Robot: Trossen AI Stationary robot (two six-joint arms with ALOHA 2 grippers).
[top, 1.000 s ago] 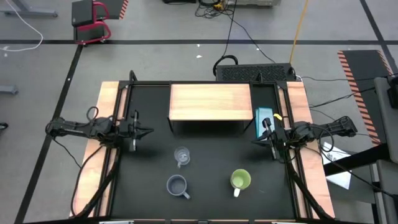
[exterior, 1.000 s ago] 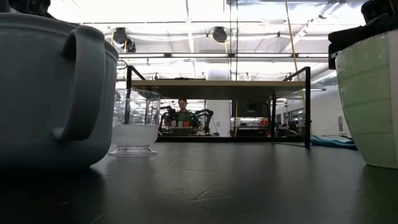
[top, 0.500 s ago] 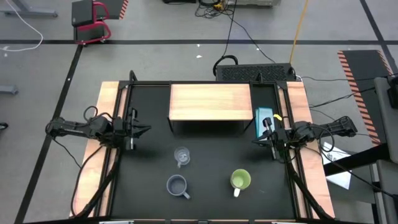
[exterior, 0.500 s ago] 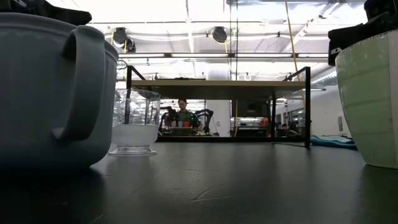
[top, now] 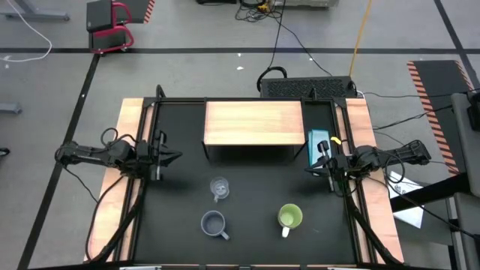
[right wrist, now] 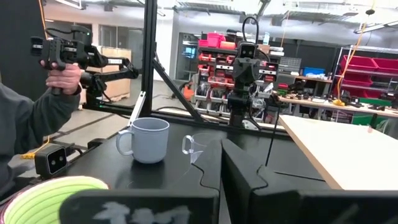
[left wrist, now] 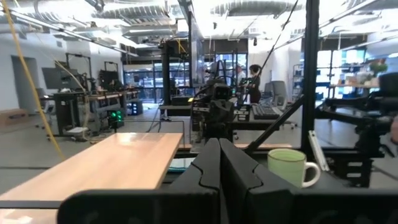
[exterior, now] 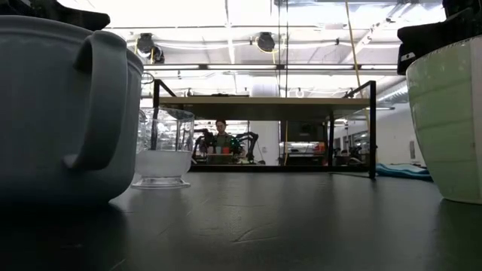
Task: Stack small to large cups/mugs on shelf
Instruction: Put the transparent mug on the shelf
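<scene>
Black tabletop (top: 247,225), shelf (top: 253,122) at back, bare. Glass cup (top: 219,188) mid-table, nearer left gripper (top: 177,157), down-right of its clenched tips. Blue mug (top: 214,223), green mug (top: 289,217) up front. Right gripper (top: 307,172) clenched, empty, at edge.

Robotics lab or workshop: exposed ceiling ducts (left wrist: 143,11), red parts bins (right wrist: 219,41) on far shelving, other robot rigs (exterior: 226,143), striped floor tape (top: 429,90).

Light-wood shelf (top: 253,122), matt blk table (top: 247,236), clear glass cup (top: 219,188).
</scene>
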